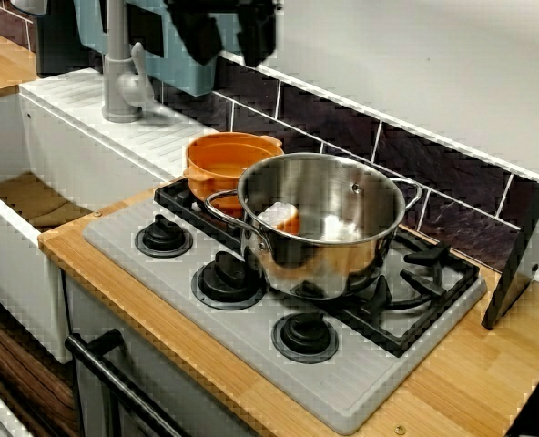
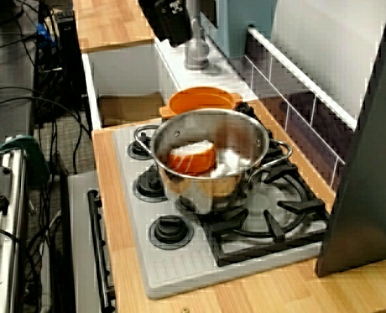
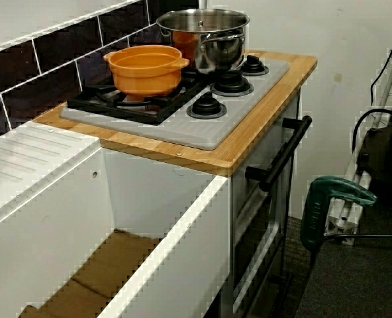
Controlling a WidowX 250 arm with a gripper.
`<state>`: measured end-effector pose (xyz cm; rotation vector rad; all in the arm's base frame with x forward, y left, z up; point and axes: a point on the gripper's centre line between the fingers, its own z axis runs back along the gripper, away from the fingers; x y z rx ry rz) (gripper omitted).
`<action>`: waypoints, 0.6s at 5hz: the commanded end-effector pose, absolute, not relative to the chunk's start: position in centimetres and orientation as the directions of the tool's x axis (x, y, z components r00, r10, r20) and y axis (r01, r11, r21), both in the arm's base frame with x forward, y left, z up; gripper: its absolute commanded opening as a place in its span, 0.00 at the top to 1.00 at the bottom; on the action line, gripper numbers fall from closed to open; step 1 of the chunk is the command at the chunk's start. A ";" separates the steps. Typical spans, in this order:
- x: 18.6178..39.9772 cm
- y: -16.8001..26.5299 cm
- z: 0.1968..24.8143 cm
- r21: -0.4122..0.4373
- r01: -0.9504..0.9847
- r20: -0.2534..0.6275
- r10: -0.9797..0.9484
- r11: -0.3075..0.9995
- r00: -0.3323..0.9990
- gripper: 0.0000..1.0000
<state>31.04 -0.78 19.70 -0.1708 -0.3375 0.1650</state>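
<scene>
End effector (image 1: 230, 53) aloft, fingers downward.

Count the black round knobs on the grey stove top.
3: a knob nearest the white sink, a knob before the shiny steel pot, a knob at the far end, all along the front edge. None looks hidden.

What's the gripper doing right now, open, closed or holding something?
Gripper: open; dark and cut off at the picture's top edge, up by the faucet, apart from the orange pot and steel pot.
</scene>
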 end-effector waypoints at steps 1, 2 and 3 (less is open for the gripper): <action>30.3 3.0 19.3 -0.164 -0.145 0.378 0.198 0.976 0.904 0.00; 30.7 4.4 18.4 -0.154 -0.163 0.371 0.210 0.975 0.904 0.00; 31.1 4.6 17.2 -0.138 -0.157 0.377 0.198 0.978 0.905 0.00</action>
